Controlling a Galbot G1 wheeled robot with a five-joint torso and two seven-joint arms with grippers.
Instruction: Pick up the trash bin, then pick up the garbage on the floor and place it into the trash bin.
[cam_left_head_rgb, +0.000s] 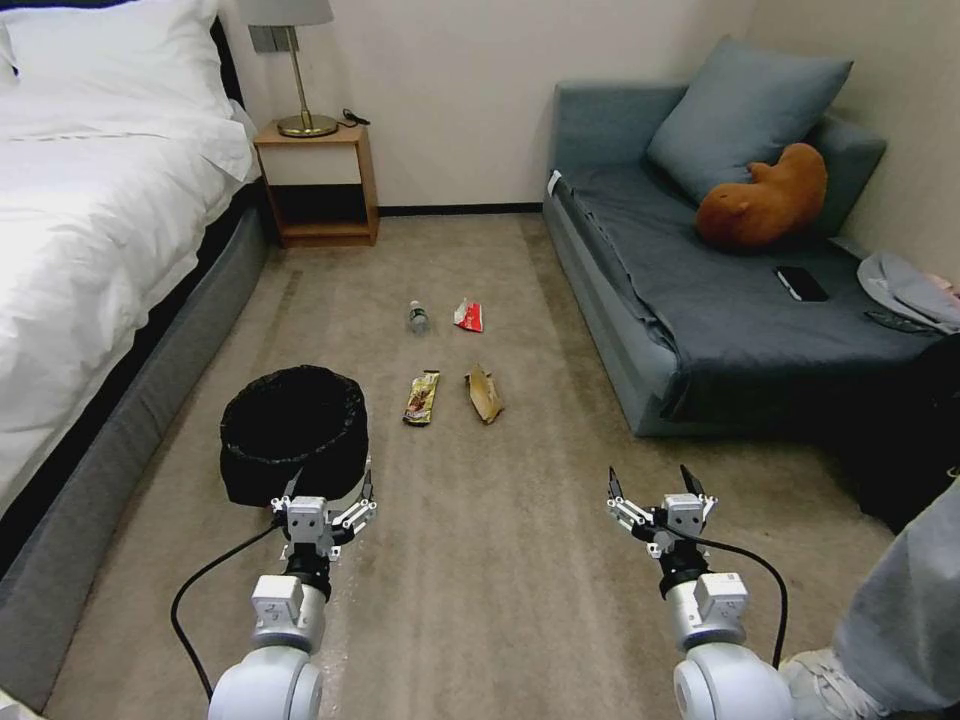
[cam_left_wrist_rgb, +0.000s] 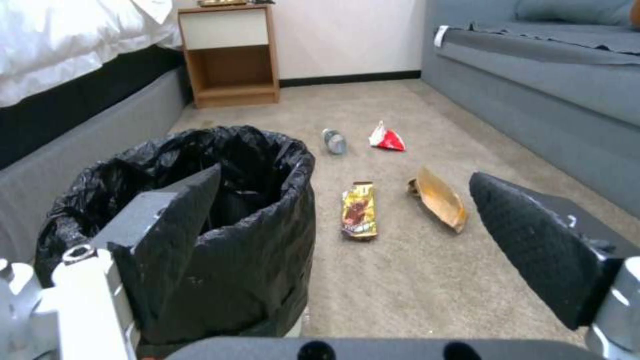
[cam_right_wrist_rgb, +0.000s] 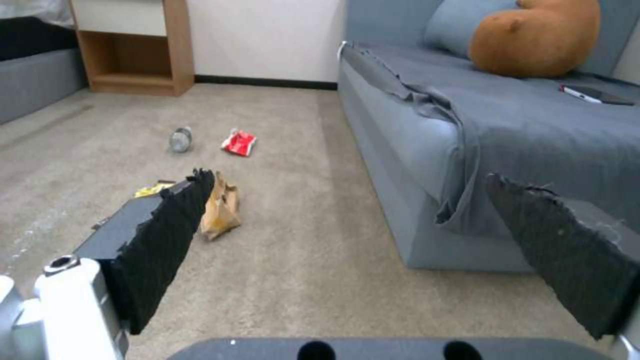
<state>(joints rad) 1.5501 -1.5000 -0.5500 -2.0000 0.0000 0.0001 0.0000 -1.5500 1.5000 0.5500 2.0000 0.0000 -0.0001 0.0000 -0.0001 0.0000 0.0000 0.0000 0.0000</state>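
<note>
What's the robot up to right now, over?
Left gripper open at trash bin rim, nothing held. Right gripper open above carpet. Bottle, packet, wrapper, paper scrap on floor, unobstructed.

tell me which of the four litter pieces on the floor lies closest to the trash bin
The gold-brown wrapper. It lies just beside the trash bin, on its sofa side. The tan paper scrap sits farther over; the bottle and red-and-white packet lie farther back toward the wall.
</note>
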